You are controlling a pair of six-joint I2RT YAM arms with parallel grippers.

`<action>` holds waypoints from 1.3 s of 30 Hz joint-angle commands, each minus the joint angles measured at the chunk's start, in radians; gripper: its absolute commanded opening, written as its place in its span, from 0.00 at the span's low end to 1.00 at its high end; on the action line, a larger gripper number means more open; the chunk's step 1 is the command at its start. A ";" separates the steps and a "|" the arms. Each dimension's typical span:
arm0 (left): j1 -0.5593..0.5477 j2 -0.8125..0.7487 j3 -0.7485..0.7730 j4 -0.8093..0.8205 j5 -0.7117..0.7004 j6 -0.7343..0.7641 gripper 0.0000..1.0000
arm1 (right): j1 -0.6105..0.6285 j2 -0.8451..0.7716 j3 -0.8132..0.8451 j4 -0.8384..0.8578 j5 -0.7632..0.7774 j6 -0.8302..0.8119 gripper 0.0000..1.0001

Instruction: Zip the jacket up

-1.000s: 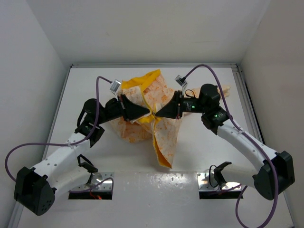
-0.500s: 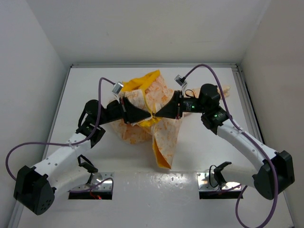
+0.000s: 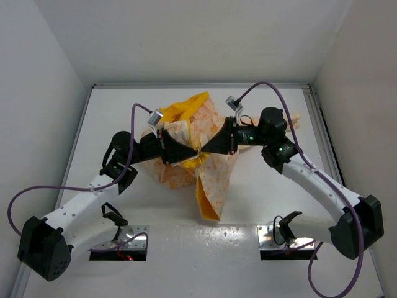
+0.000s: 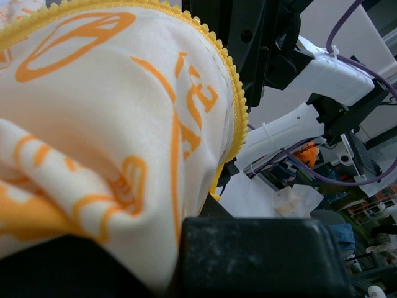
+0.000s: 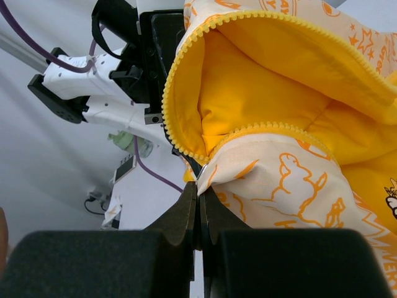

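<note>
The jacket (image 3: 214, 177), cream with an orange print and yellow lining, lies bunched at mid-table, one flap hanging down toward the front. My two grippers meet nose to nose above its middle. The left gripper (image 3: 193, 151) is shut on a fold of the printed fabric (image 4: 124, 124), just beside the yellow zipper teeth (image 4: 239, 112). The right gripper (image 3: 203, 149) is shut at the zipper's end, a small metal piece (image 5: 201, 172) showing right at its tips (image 5: 200, 192). The zipper edges (image 5: 170, 105) gape apart above it, showing the lining (image 5: 260, 93).
Purple cables (image 3: 133, 115) loop over both arms. A cream bit of cloth (image 3: 296, 117) peeks out behind the right arm. Two recesses with metal plates (image 3: 121, 243) (image 3: 279, 239) sit in the table's front edge. White walls close in on three sides.
Both grippers keep their hold. The left arm has edged toward the front, and the hanging flap has swung slightly left.
</note>
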 commanded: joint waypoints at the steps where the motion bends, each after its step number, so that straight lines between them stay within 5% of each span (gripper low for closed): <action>1: -0.027 -0.015 -0.014 0.010 0.069 0.045 0.00 | 0.009 -0.005 0.052 0.105 0.008 -0.012 0.00; 8: -0.027 -0.033 -0.032 0.123 0.060 -0.038 0.00 | 0.012 -0.030 -0.003 0.093 0.014 -0.039 0.00; 21: -0.027 -0.012 -0.023 0.147 0.051 -0.093 0.22 | 0.015 -0.013 -0.006 0.137 0.038 -0.007 0.00; 29: -0.027 -0.002 -0.014 0.138 0.011 -0.093 0.08 | 0.018 -0.022 -0.014 0.134 0.040 0.005 0.00; 37: -0.027 0.018 0.018 0.161 -0.007 -0.106 0.20 | 0.019 -0.031 -0.035 0.131 0.040 0.002 0.00; 39: -0.027 0.028 0.018 0.175 -0.007 -0.118 0.09 | 0.019 -0.031 -0.037 0.133 0.040 0.001 0.00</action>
